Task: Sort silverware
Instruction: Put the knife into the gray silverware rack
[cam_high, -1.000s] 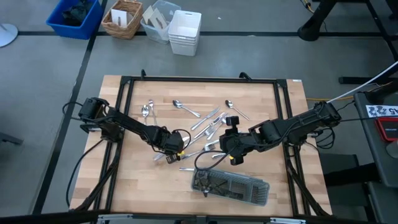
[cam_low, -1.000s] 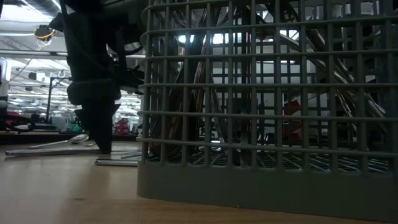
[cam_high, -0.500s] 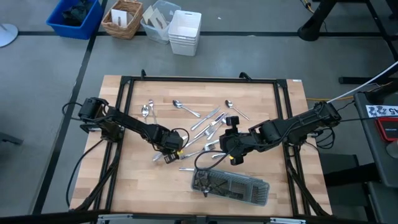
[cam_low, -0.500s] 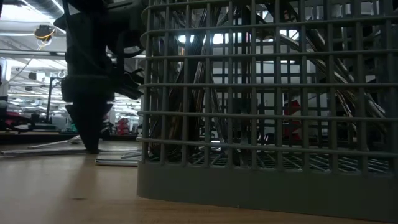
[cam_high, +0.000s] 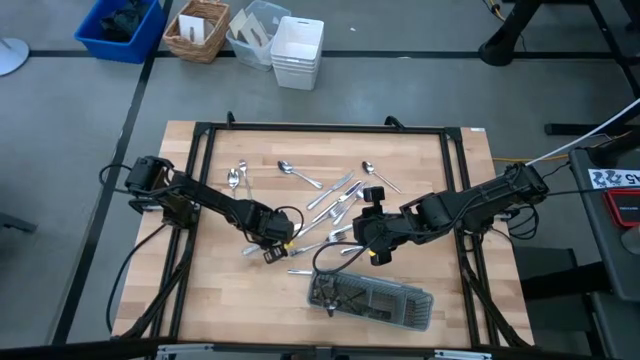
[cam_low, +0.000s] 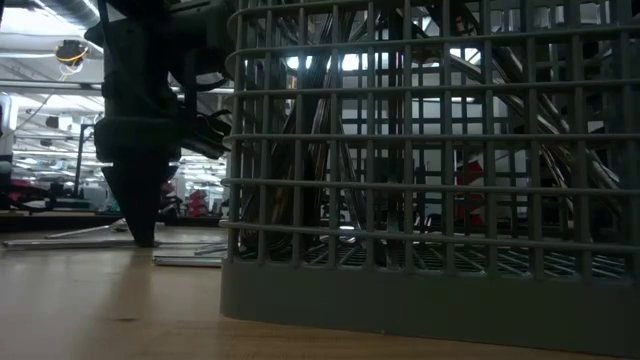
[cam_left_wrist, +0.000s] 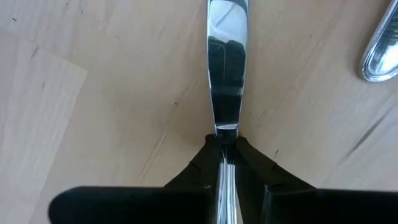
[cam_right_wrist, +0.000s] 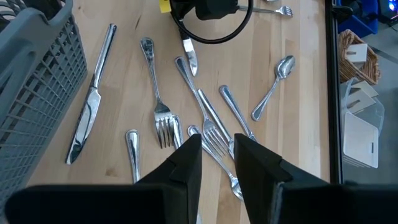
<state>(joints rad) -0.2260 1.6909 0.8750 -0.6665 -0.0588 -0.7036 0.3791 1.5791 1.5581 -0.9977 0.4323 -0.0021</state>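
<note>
Several loose forks, spoons and knives (cam_high: 330, 205) lie flat on the wooden table's middle. The long grey mesh tray (cam_high: 372, 298) stands near the front edge with several pieces in it; it fills the low view (cam_low: 430, 280). My left gripper (cam_high: 266, 248) is down at the table at the pile's left side, shut on a knife (cam_left_wrist: 227, 68). My right gripper (cam_high: 372, 240) hovers open and empty over forks (cam_right_wrist: 163, 118) at the pile's right side, just beyond the tray. My left gripper pinches the knife between its two fingers (cam_left_wrist: 205, 158), on the handle right where it meets the blade (cam_left_wrist: 226, 132). The fingers come from above, pointing down, one on each long edge. The knife lies flat on the wood, blade reaching out past the fingertips.
A black frame (cam_high: 200, 140) rims the table. Beyond the far edge stand a blue bin (cam_high: 120, 25), a wicker basket (cam_high: 197, 30) and white containers (cam_high: 297, 50). Another knife (cam_right_wrist: 90, 106) lies beside the tray. There is bare wood at the table's front left.
My left gripper has gone a little toward the table's left edge, staying down at the table top, and the knife it holds has slid along with it.
</note>
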